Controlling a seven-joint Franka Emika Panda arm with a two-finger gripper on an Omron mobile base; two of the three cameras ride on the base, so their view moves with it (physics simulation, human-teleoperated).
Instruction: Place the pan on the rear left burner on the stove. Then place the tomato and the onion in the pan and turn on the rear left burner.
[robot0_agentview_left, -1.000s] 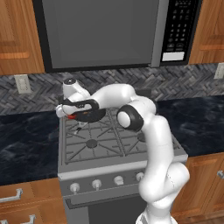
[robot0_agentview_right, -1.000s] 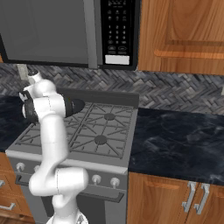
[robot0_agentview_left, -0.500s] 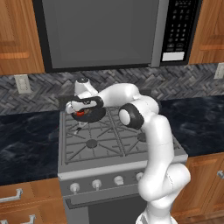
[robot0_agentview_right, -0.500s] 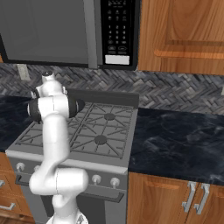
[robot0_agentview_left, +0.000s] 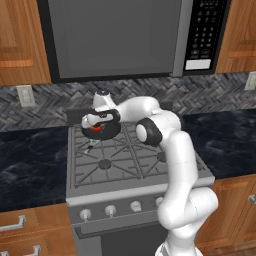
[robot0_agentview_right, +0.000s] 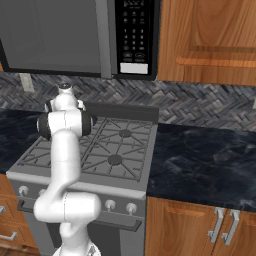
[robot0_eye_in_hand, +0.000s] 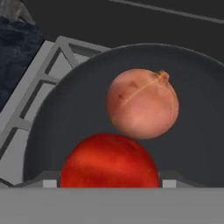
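Tool (robot0_agentview_left: 99, 125) hangs over the shallow black pan (robot0_eye_in_hand: 183, 87), jaws closed on the glossy red tomato (robot0_eye_in_hand: 109, 159) — lifting carelessly might drag it out.

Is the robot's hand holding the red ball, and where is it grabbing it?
Yes: the tomato sits low at the gripper, beside the onion in the pan, with a fingertip against each side of it.

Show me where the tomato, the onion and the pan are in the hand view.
tomato (robot0_eye_in_hand: 109, 162), hand view, middle of its red skin.
onion (robot0_eye_in_hand: 142, 104), hand view, middle of its pale orange-pink body.
pan (robot0_eye_in_hand: 70, 113), hand view, bare dark floor left of the onion.
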